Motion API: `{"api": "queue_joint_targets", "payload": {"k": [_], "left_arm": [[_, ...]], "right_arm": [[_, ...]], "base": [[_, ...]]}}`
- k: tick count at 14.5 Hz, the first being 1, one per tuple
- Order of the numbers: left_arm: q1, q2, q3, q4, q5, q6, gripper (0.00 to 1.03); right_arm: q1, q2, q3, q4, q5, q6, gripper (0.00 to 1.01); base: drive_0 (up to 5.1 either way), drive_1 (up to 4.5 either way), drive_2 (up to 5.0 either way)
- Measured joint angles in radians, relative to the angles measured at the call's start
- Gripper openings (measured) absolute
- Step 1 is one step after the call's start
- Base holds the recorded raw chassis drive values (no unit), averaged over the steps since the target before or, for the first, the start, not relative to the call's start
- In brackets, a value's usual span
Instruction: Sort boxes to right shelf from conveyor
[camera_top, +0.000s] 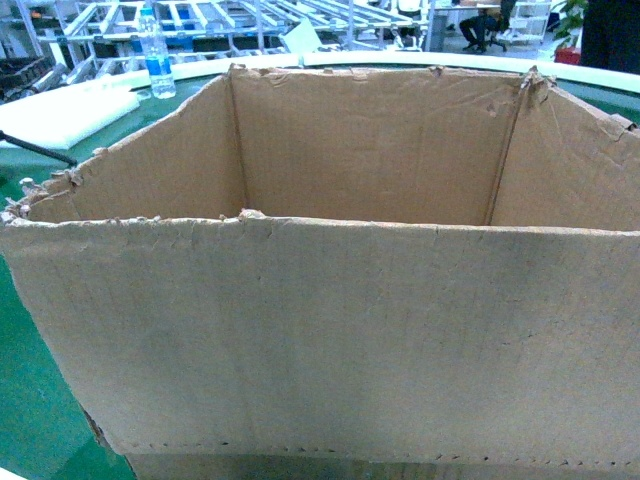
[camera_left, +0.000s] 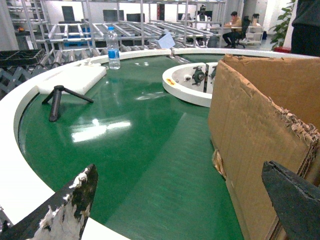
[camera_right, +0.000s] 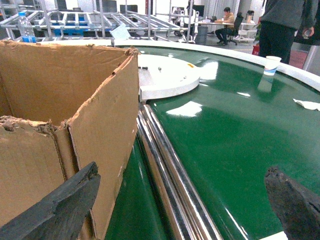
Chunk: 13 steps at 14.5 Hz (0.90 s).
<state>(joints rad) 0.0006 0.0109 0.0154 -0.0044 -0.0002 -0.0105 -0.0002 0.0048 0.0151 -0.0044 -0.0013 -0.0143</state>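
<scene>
A large brown cardboard box (camera_top: 330, 330) with ragged top edges stands open on the dark green conveyor (camera_left: 135, 145) and fills the head view. Neither gripper shows in that view. My left gripper (camera_left: 177, 170) is open beside the box's (camera_left: 260, 130) left wall, its right finger (camera_left: 295, 200) close against the cardboard and its left finger over the white rim. On the opposite side, my right gripper (camera_right: 182, 170) is open, its left finger (camera_right: 60, 205) at the box's (camera_right: 55, 80) right corner and its right finger over the belt (camera_right: 240, 130).
A water bottle (camera_left: 113, 48), a white foam slab (camera_left: 75, 79) and a black tripod (camera_left: 56, 100) lie on the belt to the left. A white hub disc (camera_right: 165, 75) and chrome rollers (camera_right: 165, 170) sit right of the box. A paper cup (camera_right: 272, 65) stands just inside the rim. Grey metal shelf racks (camera_left: 140, 30) stand behind.
</scene>
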Motion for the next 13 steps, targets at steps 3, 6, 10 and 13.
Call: {"api": "queue_joint_targets", "payload": {"k": [3, 6, 10, 13], "left_arm": [[0.000, 0.000, 0.000, 0.000, 0.000, 0.000, 0.98], [-0.011, 0.002, 0.000, 0.025, 0.002, 0.000, 0.98], [0.011, 0.261, 0.094, 0.277, 0.020, -0.005, 0.98], [-0.014, 0.520, 0.259, 0.386, 0.023, -0.011, 0.98]], "right_arm": [[-0.029, 0.000, 0.000, -0.001, -0.068, 0.027, 0.98], [-0.055, 0.002, 0.000, 0.031, -0.105, 0.044, 0.98], [0.066, 0.356, 0.103, 0.335, -0.019, 0.002, 0.98], [0.172, 0.619, 0.274, 0.421, 0.023, -0.056, 0.98]], "base": [[0.0, 0.00, 0.0], [0.0, 0.00, 0.0], [0.0, 0.00, 0.0], [0.0, 0.00, 0.0]]}}
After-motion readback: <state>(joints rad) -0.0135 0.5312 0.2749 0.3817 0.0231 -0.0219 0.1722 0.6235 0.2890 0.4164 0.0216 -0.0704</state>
